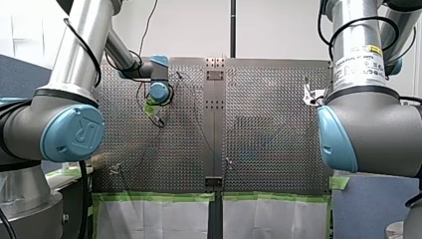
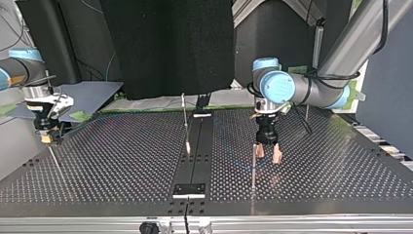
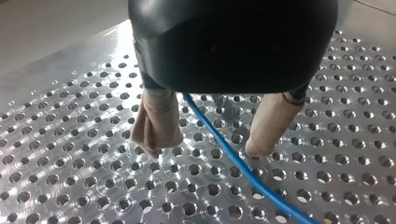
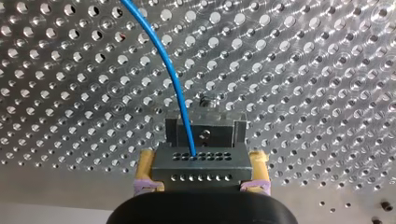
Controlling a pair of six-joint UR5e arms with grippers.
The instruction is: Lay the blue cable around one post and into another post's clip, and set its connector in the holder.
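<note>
While rising out of its grey, hole-studded connector block (image 4: 201, 163), bending away over the perforated metal counter (image 4: 303, 70) as a thin blue cable (image 4: 170, 74). Clamping that connector block by its two sides with the yellow pads (image 4: 147, 161) of my right gripper (image 4: 201, 158), closed firmly on it. Holding it just in front of a small grey metal holder (image 4: 205, 128) fixed to the counter; touching or apart, not possible to tell. Further along its run, lying on the counter and passing between the beige pads (image 3: 156, 123) of my left gripper (image 3: 203, 150), spread wide and grasping nothing, tips hanging close over the holes. Seen from the top view, hovering with that open left gripper just beside a slim upright metal post (image 2: 253, 168) in the view's right half, and working with my right gripper well apart, at the view's left edge. Standing between the two, near the counter's dark middle strip (image 2: 195, 161): a second slim post (image 2: 185, 122).
</note>
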